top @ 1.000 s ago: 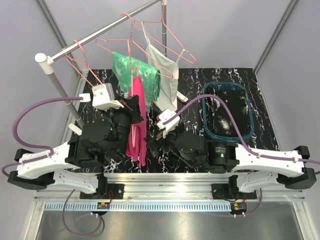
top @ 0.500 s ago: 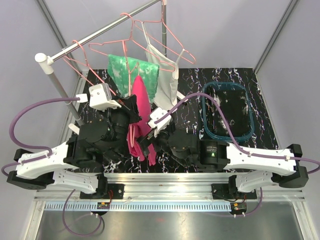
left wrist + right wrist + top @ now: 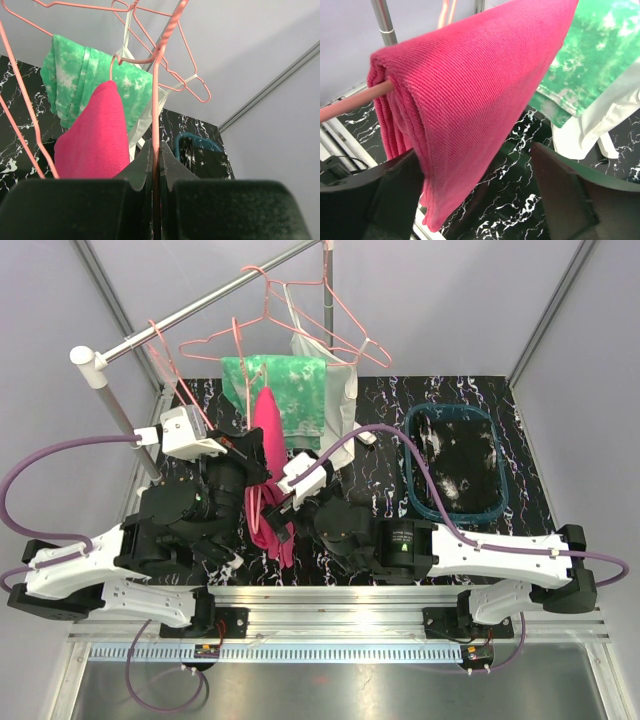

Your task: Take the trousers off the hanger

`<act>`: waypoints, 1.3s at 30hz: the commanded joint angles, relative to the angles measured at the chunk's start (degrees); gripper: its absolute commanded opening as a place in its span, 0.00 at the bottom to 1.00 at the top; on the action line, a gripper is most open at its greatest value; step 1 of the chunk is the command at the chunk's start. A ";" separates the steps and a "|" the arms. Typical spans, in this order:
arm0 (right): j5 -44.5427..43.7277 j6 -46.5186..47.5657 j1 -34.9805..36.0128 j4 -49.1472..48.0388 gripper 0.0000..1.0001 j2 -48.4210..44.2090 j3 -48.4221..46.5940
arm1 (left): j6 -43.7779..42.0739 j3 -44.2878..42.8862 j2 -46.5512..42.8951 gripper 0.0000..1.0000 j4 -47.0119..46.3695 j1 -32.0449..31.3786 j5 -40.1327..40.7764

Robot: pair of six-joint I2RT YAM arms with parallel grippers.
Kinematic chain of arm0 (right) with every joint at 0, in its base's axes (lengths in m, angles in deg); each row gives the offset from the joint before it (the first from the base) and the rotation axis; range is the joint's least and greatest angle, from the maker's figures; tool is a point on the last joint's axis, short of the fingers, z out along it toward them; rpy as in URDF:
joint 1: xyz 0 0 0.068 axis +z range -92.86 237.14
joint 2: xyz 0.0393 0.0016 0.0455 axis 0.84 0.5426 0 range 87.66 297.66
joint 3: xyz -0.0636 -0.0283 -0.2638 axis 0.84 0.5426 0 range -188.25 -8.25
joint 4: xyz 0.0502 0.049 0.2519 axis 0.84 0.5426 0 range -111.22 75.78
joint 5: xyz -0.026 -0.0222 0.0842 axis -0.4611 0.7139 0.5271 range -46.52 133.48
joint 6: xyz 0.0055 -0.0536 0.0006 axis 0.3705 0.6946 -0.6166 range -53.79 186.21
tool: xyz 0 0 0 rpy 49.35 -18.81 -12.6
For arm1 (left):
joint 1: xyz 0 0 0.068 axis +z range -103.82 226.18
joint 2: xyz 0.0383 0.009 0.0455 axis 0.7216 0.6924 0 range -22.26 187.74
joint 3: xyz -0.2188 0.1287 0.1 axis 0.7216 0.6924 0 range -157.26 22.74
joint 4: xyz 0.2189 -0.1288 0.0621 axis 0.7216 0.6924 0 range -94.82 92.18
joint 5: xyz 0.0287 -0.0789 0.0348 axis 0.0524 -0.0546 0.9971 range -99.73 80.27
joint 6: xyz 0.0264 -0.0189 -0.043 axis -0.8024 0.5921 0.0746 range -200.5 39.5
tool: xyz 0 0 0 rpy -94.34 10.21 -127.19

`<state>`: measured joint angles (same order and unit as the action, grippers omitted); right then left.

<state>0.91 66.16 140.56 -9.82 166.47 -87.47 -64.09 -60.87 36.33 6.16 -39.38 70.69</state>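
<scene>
The pink trousers (image 3: pixel 470 90) hang folded over the bar of a pink wire hanger (image 3: pixel 156 90), above the near left part of the desk (image 3: pixel 385 400) and in front of the rail (image 3: pixel 200 305). The left gripper (image 3: pixel 155 150) is pressed together on the hanger's wire just below the twisted neck and holds it up. The right gripper (image 3: pixel 475 195) is spread wide, one finger on each side of the hanging fold, not yet pinching it. The likely next step is to close on the cloth and draw it off the bar. The risks lie there. A shallow bite may take only the outer layer, so the fold slips out. A pull along the bar instead of across it could drag the thin wire, twist it in the left gripper's narrow hold, or swing it into the green trousers (image 3: pixel 290 390) and the white top (image 3: pixel 340 390) hanging close behind. Whether the hook rests on the rail cannot be told. The black trousers (image 3: pixel 455 465) lie in a teal basket (image 3: pixel 406 460) at the right, well apart. The desk is black with white marbling, and pale grey walls close it in on three sides.
</scene>
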 commanded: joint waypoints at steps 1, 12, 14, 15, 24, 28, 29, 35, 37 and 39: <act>-2.26 2.43 -1.23 -2.26 0.87 -1.28 0.02 | 1.35 -1.20 -1.98 0.00 -6.59 -0.31 0.79; 2.66 8.83 -3.35 -0.94 0.79 2.92 -2.07 | 1.70 -1.82 -1.29 0.00 -5.71 -0.31 0.35; 2.75 11.38 -3.26 0.55 0.76 3.63 -3.48 | 1.61 -1.99 -1.11 0.00 -5.45 -0.31 0.26; 3.19 12.09 -3.35 1.34 0.76 3.72 -4.01 | 1.09 -2.08 -1.19 0.00 -5.45 -0.31 0.17; -3.47 17.98 -4.05 -11.98 0.70 4.87 -1.82 | 4.15 -2.43 -1.28 0.00 -3.17 -0.31 -1.58; -0.78 16.24 -5.36 -18.24 0.70 4.78 0.03 | 6.18 -2.52 -1.19 0.00 -1.84 -0.31 -2.72; -0.33 16.31 -5.46 -19.38 0.70 4.78 0.47 | 6.36 -2.52 -1.19 0.00 -1.67 -0.31 -2.90; 6.09 14.64 -7.48 -29.41 0.60 2.93 5.56 | 7.85 -3.05 -1.54 0.00 -0.26 -0.40 -4.04; 5.57 15.95 -7.83 -32.57 0.51 3.20 6.18 | 8.47 -2.96 -1.72 0.00 0.09 -0.49 -4.31; 6.17 17.01 -8.27 -34.33 0.36 3.46 6.88 | 8.73 -2.87 -1.81 0.00 0.44 -0.57 -4.48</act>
<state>6.22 83.42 133.89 -32.97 171.54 -80.44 -58.32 -60.92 35.50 9.79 -39.22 69.77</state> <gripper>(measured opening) 0.421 0.027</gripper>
